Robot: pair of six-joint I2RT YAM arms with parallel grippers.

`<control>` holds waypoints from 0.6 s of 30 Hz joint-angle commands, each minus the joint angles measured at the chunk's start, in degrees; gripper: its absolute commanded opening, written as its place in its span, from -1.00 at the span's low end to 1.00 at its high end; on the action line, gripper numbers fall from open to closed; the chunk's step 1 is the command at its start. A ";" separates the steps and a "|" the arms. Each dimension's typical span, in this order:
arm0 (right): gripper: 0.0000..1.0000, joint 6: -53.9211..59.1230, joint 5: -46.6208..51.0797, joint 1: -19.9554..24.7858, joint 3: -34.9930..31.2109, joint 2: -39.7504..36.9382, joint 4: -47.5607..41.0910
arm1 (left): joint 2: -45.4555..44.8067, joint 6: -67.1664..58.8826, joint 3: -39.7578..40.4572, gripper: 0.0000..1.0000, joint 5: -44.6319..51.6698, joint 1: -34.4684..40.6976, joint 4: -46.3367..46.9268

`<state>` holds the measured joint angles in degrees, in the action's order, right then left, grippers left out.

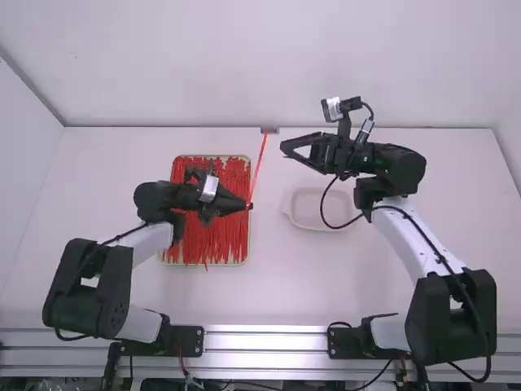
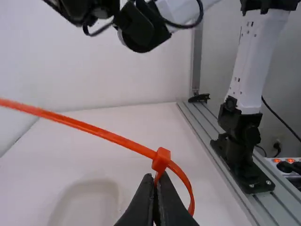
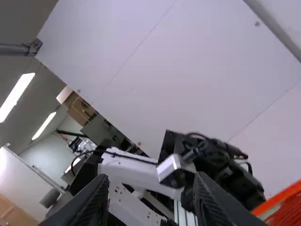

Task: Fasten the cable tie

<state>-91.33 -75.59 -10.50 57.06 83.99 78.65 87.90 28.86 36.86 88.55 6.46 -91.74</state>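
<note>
Cable tie [image 2: 161, 157]: orange, looped, pinched in closed left gripper [image 2: 154, 183] at tray [image 1: 247, 249] edge; right gripper [image 1: 286, 147] right of tray, jaws wide, empty.

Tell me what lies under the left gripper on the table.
A tray piled with red cable ties lies beneath the left gripper, itself shut on one cable tie. The left arm covers the pile's middle, so what lies there cannot be seen.
</note>
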 commanded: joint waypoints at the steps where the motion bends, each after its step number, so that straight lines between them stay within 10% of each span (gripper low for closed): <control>1: -0.01 0.02 -2.32 -1.51 1.38 -0.83 0.44 | -0.04 4.00 3.63 -0.97 1.01 -0.37 -0.50; 18: 0.09 13.03 -2.38 -3.39 1.38 -0.83 -13.57 | -0.07 14.86 21.14 -0.97 1.18 0.09 -0.79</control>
<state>-82.76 -78.39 -14.02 57.06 83.99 65.17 87.90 41.63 56.62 89.41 6.50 -92.18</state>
